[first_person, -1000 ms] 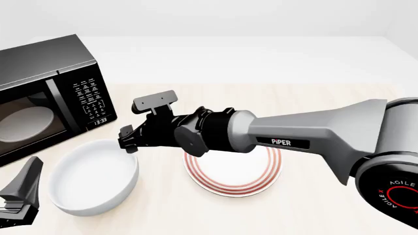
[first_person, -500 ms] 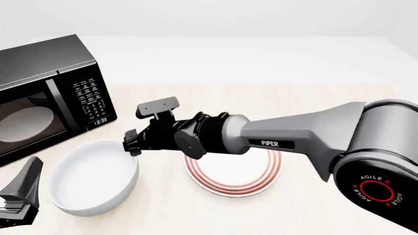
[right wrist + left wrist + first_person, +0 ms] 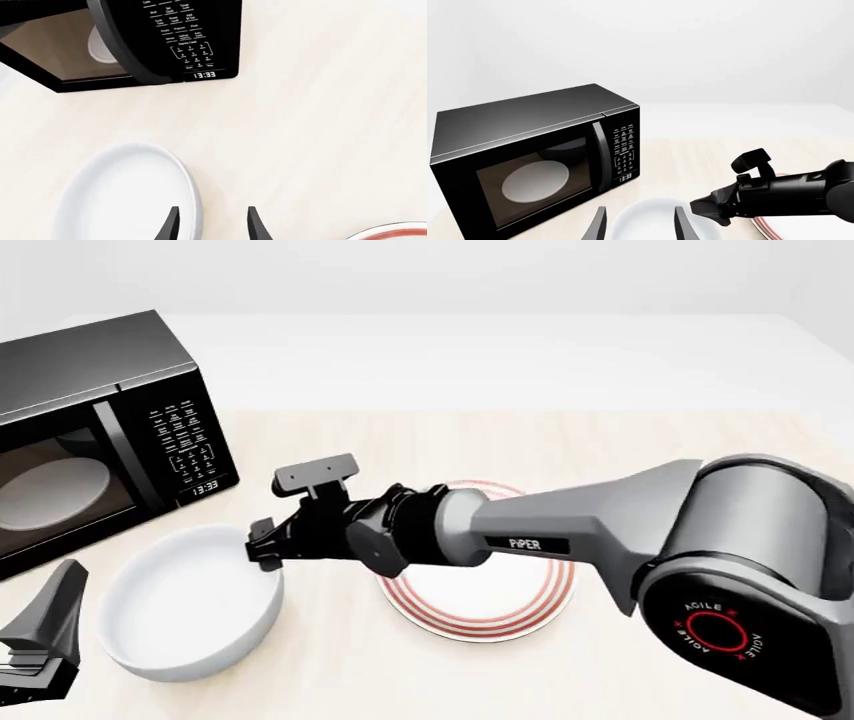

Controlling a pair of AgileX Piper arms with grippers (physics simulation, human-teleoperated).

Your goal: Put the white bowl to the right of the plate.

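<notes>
My right arm's grey casing (image 3: 627,510) looks like smooth satin plastic, while its black gripper (image 3: 263,545) is matt. Just beside that gripper, the plain deep white bowl (image 3: 187,605) has a glossy, glazed-looking surface with soft highlights. The flat white plate with red rings (image 3: 478,612) looks equally smooth. Behind the bowl, the black box-shaped microwave (image 3: 100,430) has a dull brushed shell and a shiny reflective door. The pale table (image 3: 601,440) shows a faint matt wood grain.

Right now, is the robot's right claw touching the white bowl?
Cannot tell. In the right wrist view the open right gripper straddles the white bowl rim; no contact shows.
</notes>
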